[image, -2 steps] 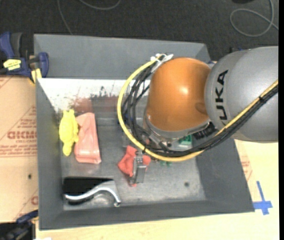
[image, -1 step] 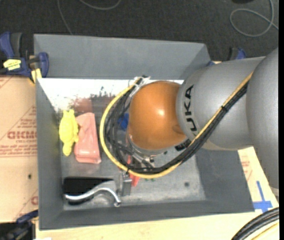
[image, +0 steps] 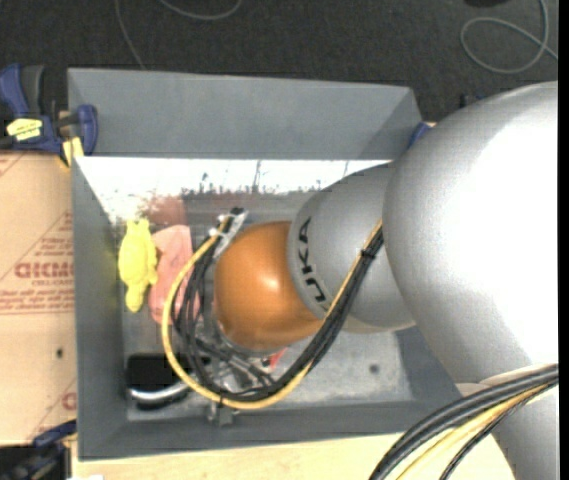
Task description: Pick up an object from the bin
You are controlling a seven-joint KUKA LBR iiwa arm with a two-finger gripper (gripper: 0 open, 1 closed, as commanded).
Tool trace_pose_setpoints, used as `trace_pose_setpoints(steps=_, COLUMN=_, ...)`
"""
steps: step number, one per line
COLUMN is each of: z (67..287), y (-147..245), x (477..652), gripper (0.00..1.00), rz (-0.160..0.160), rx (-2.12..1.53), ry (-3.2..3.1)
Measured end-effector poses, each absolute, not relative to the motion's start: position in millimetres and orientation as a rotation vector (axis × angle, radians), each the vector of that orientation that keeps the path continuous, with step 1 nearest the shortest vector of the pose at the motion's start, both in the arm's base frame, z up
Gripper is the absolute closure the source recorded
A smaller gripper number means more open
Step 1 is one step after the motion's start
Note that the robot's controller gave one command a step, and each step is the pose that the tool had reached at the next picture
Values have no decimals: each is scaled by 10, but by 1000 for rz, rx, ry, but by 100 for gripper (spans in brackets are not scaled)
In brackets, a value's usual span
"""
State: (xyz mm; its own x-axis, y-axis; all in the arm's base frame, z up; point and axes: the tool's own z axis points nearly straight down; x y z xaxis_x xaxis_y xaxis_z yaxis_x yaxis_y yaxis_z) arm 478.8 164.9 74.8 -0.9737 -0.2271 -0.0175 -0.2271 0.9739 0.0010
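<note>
Yellow toy [image: 136, 258], pink cloth [image: 172, 260], black block [image: 148, 372], one each; fingers [image: 226, 376] cannot tell.

Black letters "UKA" readable on silver arm link [image: 364, 258], beside orange cover [image: 254, 283].

The arm [image: 484, 238] is made of large, smooth, rounded silver-grey shells with a soft sheen: one bulging segment joined to a narrower one. Black lettering [image: 304, 260] runs along the narrower segment, with the letters "UKA" readable. At its end sits a glossy, dome-shaped orange cover [image: 254, 283]. A bundle of cables [image: 179, 303], black with a yellow one among them, loops round the cover's left side and beneath it, then runs up along the grey shell. More black and yellowish cables cross the lower right corner.
</note>
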Motion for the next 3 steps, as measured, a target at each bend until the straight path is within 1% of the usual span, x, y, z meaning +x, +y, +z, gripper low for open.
trace_pose_setpoints(steps=1, z=618, y=1750, x=4838, gripper=0, rz=8, rx=-361, ry=3082)
trace_pose_setpoints(steps=2, z=1020, y=1796, x=4759, gripper=0, rz=2, rx=-595, ry=3061)
trace_pose_setpoints(steps=3, z=633, y=1733, x=4856, gripper=100, rz=7, rx=-357, ry=3080)
